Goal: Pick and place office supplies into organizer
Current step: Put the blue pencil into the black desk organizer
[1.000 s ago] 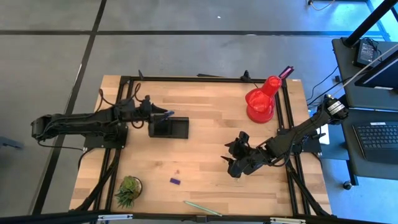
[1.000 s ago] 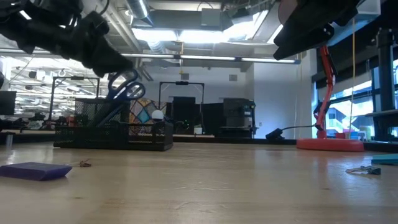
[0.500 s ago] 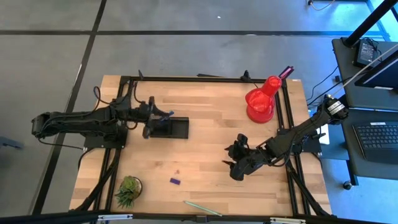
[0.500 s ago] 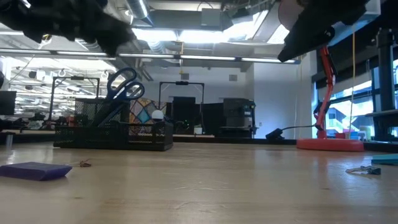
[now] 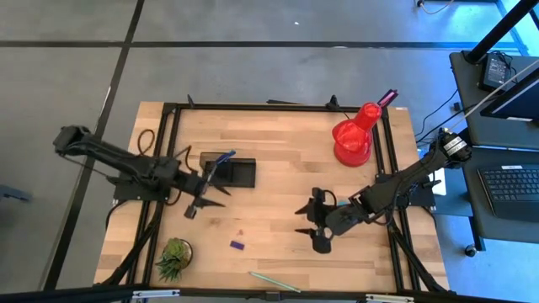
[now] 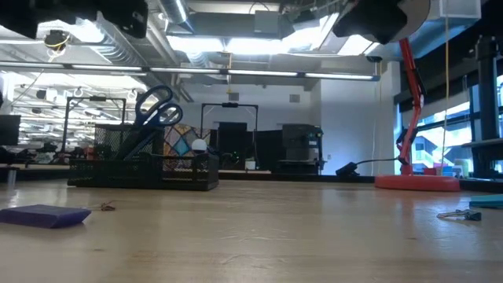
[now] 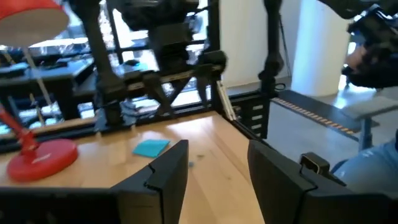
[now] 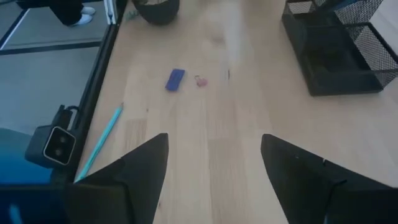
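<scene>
Since a moment ago the left gripper (image 5: pixel 205 198) has pulled back from the organizer (image 5: pixel 229 171) toward the near side of the table (image 5: pixel 278 143), and it now hangs empty with its fingers spread. It has left the blue-handled scissors (image 5: pixel 221 160) standing in the organizer's taller cup section, handles up; from table height those handles (image 6: pixel 157 108) poke well above the black mesh (image 6: pixel 141 161).

The right gripper (image 5: pixel 313 223) has shifted a little toward the table's front edge and also hovers over bare wood, fingers wide apart, nothing between them. Its wrist camera looks past those dark fingers (image 8: pixel 134 168) at the small purple block (image 8: pixel 175 79), a tiny reddish bit (image 8: pixel 201 80) just beside it, a pale teal pencil (image 8: pixel 99 141) near the table edge, and the organizer's corner (image 8: pixel 339 53).

From above, the purple block (image 5: pixel 237 245) lies between the two grippers, nearer the front edge, with the pencil (image 5: pixel 274 281) lying farther forward still. A small green potted plant (image 5: pixel 173 255) sits at the front left corner, close to where the left gripper hangs. A red desk lamp (image 5: pixel 354 139) occupies the back right corner, well apart from everything else. The left wrist view catches a cyan sticky-note pad (image 7: pixel 150 147) lying near the lamp's base (image 7: pixel 38 159).
</scene>
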`<action>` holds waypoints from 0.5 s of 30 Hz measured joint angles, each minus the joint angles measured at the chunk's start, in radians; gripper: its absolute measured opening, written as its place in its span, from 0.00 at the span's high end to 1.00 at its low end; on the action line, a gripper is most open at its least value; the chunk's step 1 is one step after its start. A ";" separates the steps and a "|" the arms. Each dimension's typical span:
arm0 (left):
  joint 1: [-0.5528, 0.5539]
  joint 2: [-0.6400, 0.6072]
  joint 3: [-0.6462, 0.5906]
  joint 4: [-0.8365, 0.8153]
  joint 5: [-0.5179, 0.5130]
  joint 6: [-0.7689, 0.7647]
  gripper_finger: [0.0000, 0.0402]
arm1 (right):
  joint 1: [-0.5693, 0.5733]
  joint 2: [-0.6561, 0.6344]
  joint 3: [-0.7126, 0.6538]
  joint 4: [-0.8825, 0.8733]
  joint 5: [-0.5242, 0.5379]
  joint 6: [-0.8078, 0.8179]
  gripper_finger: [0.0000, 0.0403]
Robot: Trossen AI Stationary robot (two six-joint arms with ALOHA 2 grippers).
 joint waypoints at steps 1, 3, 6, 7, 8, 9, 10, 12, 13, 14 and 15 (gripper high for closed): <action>-0.023 0.025 0.000 0.020 -0.019 0.012 0.60 | 0.001 0.004 0.000 0.004 0.001 -0.001 0.35; -0.065 0.081 0.000 0.069 -0.054 0.035 0.60 | 0.009 0.019 0.000 0.026 0.002 -0.004 0.35; -0.111 0.153 0.000 0.131 -0.105 0.067 0.60 | 0.028 0.054 0.017 0.053 -0.028 -0.024 0.35; -0.123 0.173 0.000 0.144 -0.121 0.076 0.60 | 0.036 0.070 0.035 0.050 -0.033 -0.025 0.35; -0.132 0.194 0.000 0.161 -0.138 0.081 0.60 | 0.044 0.085 0.056 0.041 -0.037 -0.025 0.35; -0.139 0.211 0.000 0.168 -0.156 0.081 0.60 | 0.052 0.104 0.080 0.021 -0.037 -0.025 0.35; -0.145 0.226 0.000 0.175 -0.174 0.080 0.60 | 0.060 0.125 0.110 -0.004 -0.037 -0.024 0.35; -0.154 0.253 0.000 0.179 -0.207 0.070 0.60 | 0.073 0.175 0.182 -0.073 -0.037 -0.022 0.35; -0.157 0.265 0.000 0.179 -0.227 0.064 0.60 | 0.079 0.204 0.226 -0.119 -0.038 -0.016 0.35; -0.159 0.276 0.000 0.177 -0.245 0.056 0.60 | 0.084 0.234 0.272 -0.171 -0.039 -0.002 0.35; -0.163 0.285 0.000 0.178 -0.264 0.046 0.60 | 0.087 0.265 0.316 -0.224 -0.041 0.016 0.35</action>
